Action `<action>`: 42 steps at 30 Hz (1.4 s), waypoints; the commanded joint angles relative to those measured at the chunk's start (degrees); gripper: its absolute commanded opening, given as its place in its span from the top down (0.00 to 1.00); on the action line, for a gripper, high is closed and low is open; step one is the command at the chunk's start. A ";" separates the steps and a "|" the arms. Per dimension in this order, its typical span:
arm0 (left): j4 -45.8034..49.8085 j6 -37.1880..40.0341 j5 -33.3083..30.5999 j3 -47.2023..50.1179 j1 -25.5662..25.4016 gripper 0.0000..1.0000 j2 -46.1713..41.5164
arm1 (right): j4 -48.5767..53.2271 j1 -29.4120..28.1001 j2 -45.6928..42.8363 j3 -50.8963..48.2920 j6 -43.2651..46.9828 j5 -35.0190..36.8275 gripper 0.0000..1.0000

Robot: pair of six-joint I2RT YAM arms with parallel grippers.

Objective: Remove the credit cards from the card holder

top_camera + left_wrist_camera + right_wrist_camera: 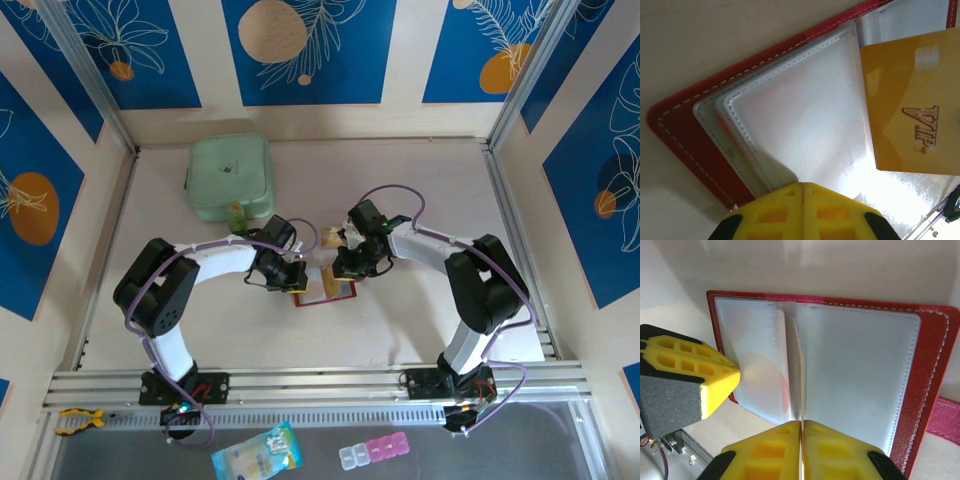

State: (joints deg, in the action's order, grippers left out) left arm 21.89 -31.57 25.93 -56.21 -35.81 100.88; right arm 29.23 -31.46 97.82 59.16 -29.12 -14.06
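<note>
The card holder point(322, 291), a dark red wallet with clear sleeves, lies open on the table between the two arms. My right gripper point(801, 421) is shut on a thin credit card point(801, 365), seen edge-on above the wallet's fold. In the left wrist view this card is gold and marked VIP point(910, 110), partly out of its sleeve. My left gripper point(803, 184) is shut, and its tips press on a clear sleeve point(800, 115) of the card holder point(685, 145). Its finger point(690, 380) touches the left sleeve. An orange card edge point(722, 125) and a whitish card with red marks point(765, 355) sit inside sleeves.
A mint-green square pouch point(231, 178) lies at the back left. A small tan card-like piece point(329, 238) rests just behind the grippers. A red tab point(945, 417) sticks out beside the wallet. On the front ledge lie a blue packet point(257, 455) and a pill box point(373, 452).
</note>
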 commanded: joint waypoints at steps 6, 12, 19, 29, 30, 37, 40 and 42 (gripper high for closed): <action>2.35 1.80 -1.54 -2.06 -0.19 0.98 -0.66 | 4.36 -0.27 -0.27 1.13 -1.21 4.83 0.99; 3.91 3.22 -1.98 -3.89 0.04 0.98 -0.21 | 7.09 -0.25 -0.78 -0.25 -2.20 7.69 1.00; 5.05 4.80 -0.93 -5.73 0.11 0.98 1.76 | 8.46 -0.66 -3.29 -1.41 -4.92 9.25 1.00; 6.58 6.79 0.30 -7.46 0.46 0.98 3.45 | 7.34 -2.72 -6.02 -3.69 -8.56 9.91 1.00; 6.71 6.85 0.31 -7.52 0.49 0.98 3.28 | 7.28 -2.81 -6.38 -3.46 -8.58 10.02 1.00; 6.42 6.06 -0.71 -6.53 1.09 0.97 0.50 | 9.78 -2.67 -9.75 0.69 -4.42 10.08 0.99; 4.75 4.95 -1.25 -4.55 1.58 0.97 -1.74 | 12.67 -1.90 -10.46 4.14 2.98 9.19 0.98; 3.68 4.13 -1.71 -3.49 1.79 0.96 -3.26 | 14.60 -1.43 -9.87 6.40 10.76 7.85 0.98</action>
State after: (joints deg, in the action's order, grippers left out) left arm 26.41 -26.70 24.95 -60.99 -34.81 100.92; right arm 39.88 -33.61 89.54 61.89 -28.84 -4.56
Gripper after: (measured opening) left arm 0.060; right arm 0.048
